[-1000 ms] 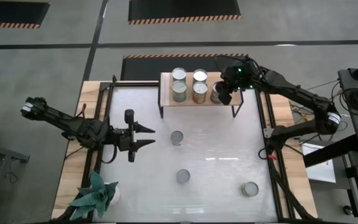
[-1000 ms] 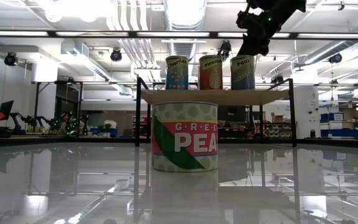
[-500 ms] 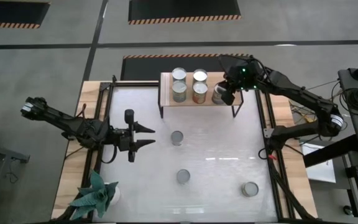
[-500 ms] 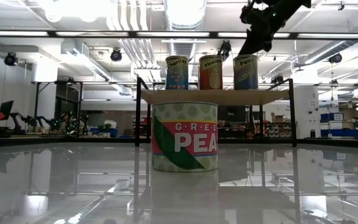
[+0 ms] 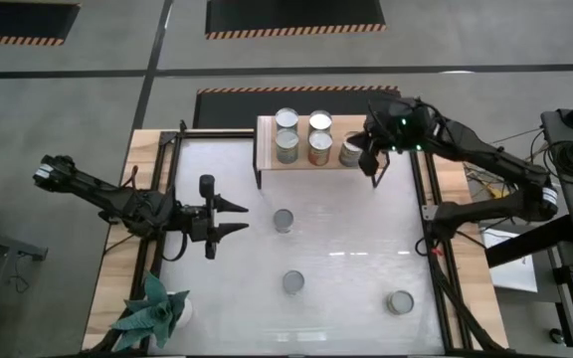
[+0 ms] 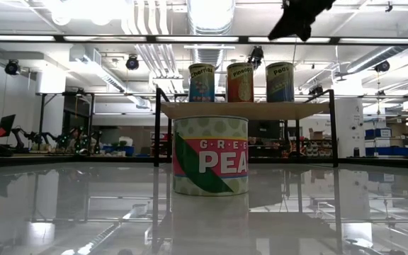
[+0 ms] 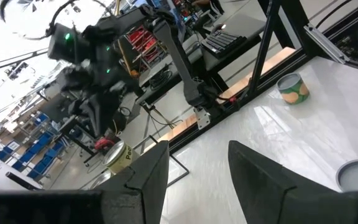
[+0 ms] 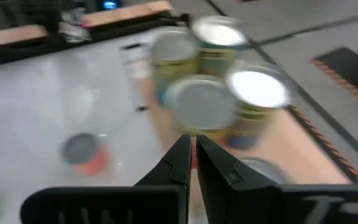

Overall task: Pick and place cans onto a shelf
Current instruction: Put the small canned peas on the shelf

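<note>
Five cans stand packed on the shelf, so the right gripper, fingers closed and empty, hangs clear while the left gripper, fingers half open, waits over the table.

High view looks straight down on the table, low view skims level from its surface toward the shelf, which both share, and the blurry right wrist view seemingly hangs close above it.
</note>
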